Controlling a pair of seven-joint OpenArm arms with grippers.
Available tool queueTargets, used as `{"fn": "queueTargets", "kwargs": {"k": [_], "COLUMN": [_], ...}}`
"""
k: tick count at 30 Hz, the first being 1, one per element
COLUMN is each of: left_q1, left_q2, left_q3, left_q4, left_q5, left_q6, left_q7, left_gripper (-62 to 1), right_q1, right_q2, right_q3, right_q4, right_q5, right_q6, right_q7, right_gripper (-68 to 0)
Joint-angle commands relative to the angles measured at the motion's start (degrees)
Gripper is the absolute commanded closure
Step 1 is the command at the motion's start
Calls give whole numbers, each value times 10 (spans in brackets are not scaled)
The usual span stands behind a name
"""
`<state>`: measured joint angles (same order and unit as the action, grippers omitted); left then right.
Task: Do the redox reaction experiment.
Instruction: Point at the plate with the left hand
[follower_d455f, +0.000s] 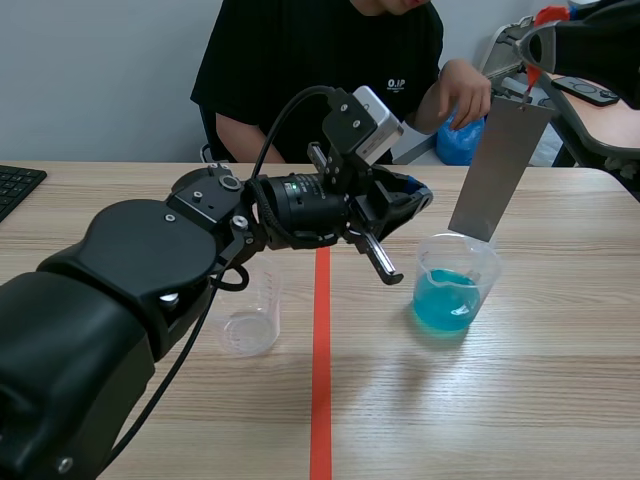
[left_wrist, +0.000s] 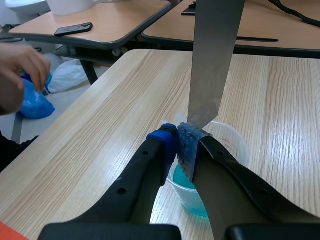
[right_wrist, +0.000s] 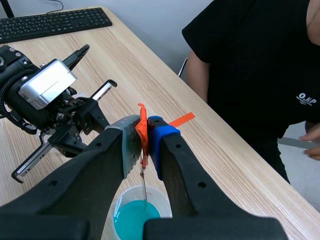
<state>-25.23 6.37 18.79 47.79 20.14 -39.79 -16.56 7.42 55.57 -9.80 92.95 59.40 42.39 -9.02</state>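
Observation:
A grey metal plate (follower_d455f: 500, 160) hangs upright from an orange tab (right_wrist: 143, 127), and my right gripper (right_wrist: 144, 136) is shut on that tab, raised at the scene's top right (follower_d455f: 538, 58). The plate's lower end is at the rim of a clear beaker of blue liquid (follower_d455f: 448, 290); whether it touches the liquid I cannot tell. My left gripper (follower_d455f: 408, 196) is shut on nothing. It hovers just left of the plate and above that beaker (left_wrist: 234, 144), pads (left_wrist: 187, 145) pressed together. An empty clear beaker (follower_d455f: 250, 322) stands under the left arm.
A person in a black shirt sits across the table, one hand (follower_d455f: 458, 92) over a blue bag. A keyboard (follower_d455f: 15, 186) lies at the far left. Side tables with phones (left_wrist: 73, 29) stand beyond.

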Motion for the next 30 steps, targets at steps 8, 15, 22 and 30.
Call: {"fn": "queueTargets", "kwargs": {"k": [8,15,22,30], "left_q1": [-7,-1,66,253], "left_q2": [-80,-223,-382,-511], "left_q3": [-2,-2,-41,-201], "left_q4": [45,117,160,171], "left_q5": [-33,-157,-168,-193], "left_q6": [-1,-1,-1,11], "left_q7": [-20,0,-4,-43], "left_gripper": [-40,-40,-40,-40], "right_q1": [12,12,12,12], "right_q2": [7,7,7,7], "right_q3": [9,9,9,9], "right_q4": [4,4,4,4], "right_q5": [7,7,6,6], "right_q6": [3,3,3,3], "right_q7": [13,13,12,12], "right_gripper": [-15,-15,-15,-15]}}
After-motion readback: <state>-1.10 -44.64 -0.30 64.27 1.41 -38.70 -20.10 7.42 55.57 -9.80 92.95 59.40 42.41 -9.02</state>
